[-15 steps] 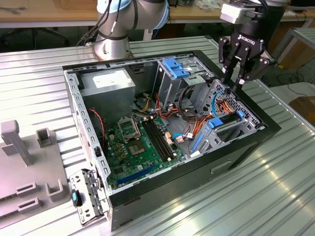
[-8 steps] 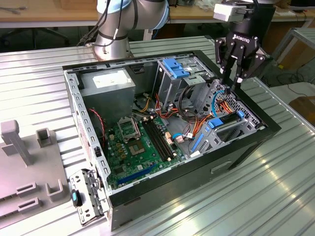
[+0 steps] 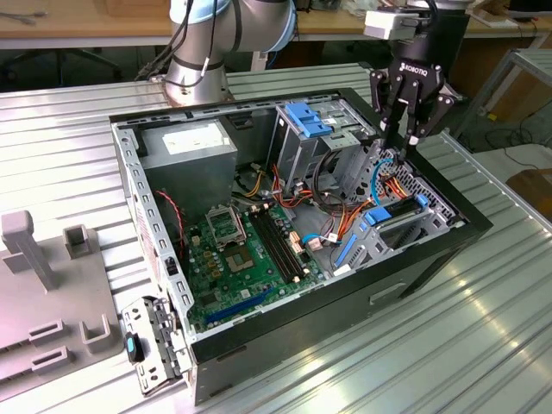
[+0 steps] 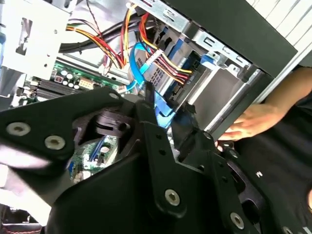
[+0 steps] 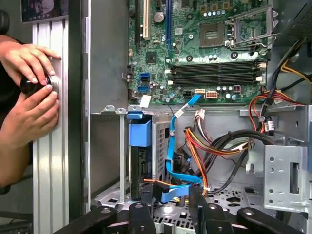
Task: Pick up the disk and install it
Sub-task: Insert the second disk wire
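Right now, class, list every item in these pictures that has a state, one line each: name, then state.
computer case: lying on its side, side panel off.
gripper: open, fingers above the case at its drive-bay end, holding nothing.
disk: seated in the drive bay, blue rail showing.
CPU socket: empty.
person's hands: clasped on a round black object outside the case.

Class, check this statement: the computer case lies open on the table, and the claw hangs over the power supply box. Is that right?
Not quite. The case does lie open on the table, but the claw hangs over the drive cage at the exterior view's right. The power supply box sits in the opposite corner, towards that view's left. The exterior view shows this.
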Robot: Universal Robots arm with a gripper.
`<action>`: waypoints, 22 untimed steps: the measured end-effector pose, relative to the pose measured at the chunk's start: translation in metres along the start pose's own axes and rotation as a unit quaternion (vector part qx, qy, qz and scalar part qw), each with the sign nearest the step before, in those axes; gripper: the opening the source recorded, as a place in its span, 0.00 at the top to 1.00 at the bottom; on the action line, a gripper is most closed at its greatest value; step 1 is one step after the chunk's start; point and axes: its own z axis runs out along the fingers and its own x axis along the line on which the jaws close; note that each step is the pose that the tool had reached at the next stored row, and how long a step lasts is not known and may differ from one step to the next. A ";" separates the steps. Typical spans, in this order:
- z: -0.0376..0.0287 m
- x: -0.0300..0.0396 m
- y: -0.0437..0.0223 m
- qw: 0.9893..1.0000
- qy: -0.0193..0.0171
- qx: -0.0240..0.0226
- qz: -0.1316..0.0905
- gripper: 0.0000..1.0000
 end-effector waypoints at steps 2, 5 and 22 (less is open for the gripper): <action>0.0013 -0.0002 0.0001 1.000 0.009 0.000 0.000 0.72; 0.0028 -0.0007 0.0001 1.000 0.022 0.001 0.000 0.84; 0.0280 0.0522 0.0003 0.997 -0.073 0.001 0.001 0.84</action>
